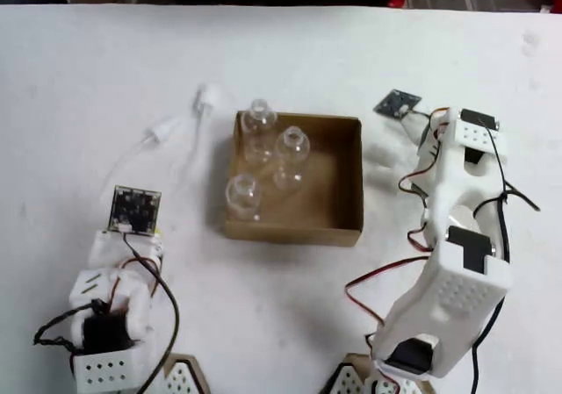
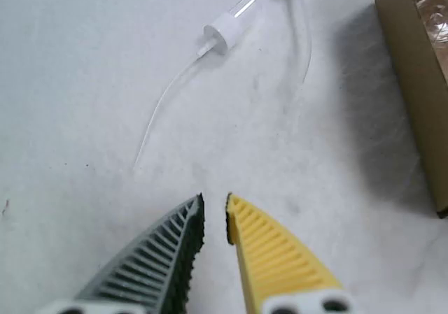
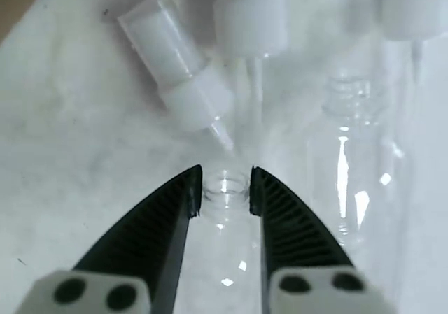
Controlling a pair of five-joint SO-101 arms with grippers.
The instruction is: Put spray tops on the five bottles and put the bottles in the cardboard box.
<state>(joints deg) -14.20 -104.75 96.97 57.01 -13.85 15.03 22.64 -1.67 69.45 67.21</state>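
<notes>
Our right pincer [image 3: 225, 175] grips a bare bottle [image 3: 225, 191] by the neck, so we judge the capping step is in hand; next, a spray top [image 3: 175, 69] lying just beyond must be seated on it. Our left pincer [image 2: 214, 201] is narrow and empty; the box [image 1: 290, 230] stands farther off

Glossy plastic bottle [image 3: 225, 247], matt cardboard box [image 1: 299, 232]

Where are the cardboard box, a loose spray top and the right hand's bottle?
cardboard box [image 1: 294, 232]: high view, front wall.
spray top [image 2: 222, 31]: left wrist view, white collar.
bottle [image 3: 225, 188]: right wrist view, open neck.
</notes>
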